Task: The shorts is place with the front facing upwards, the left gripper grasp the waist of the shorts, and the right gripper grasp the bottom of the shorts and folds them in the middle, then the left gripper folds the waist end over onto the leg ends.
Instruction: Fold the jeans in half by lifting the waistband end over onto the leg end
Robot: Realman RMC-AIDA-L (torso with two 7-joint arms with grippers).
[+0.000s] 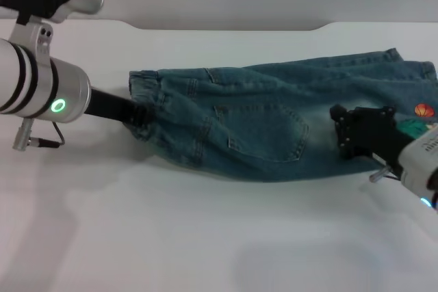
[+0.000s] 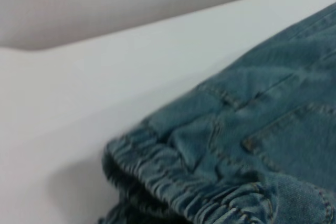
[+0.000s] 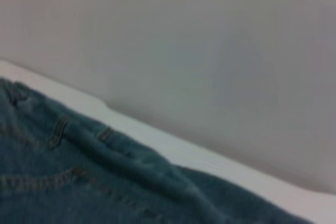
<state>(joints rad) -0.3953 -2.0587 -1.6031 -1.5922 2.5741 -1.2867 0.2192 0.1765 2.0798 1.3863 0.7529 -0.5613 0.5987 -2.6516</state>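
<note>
The blue-green denim shorts [image 1: 274, 128] lie across the table, doubled lengthwise with a patch pocket on top. Their puckered waist [image 1: 145, 87] points left and the leg ends [image 1: 410, 66] point right, beside a small red patch [image 1: 424, 109]. My left gripper [image 1: 142, 124] is shut on the waist at its near corner, and the cloth there is bunched around the claw. The left wrist view shows the gathered waist [image 2: 173, 177] close up. My right gripper [image 1: 340, 131] rests on top of the shorts by the leg ends. Denim of the shorts [image 3: 79, 182] fills the lower part of the right wrist view.
The white table [image 1: 205, 237] stretches in front of the shorts. Its back edge [image 1: 226, 30] meets a pale wall with a step in it behind the shorts.
</note>
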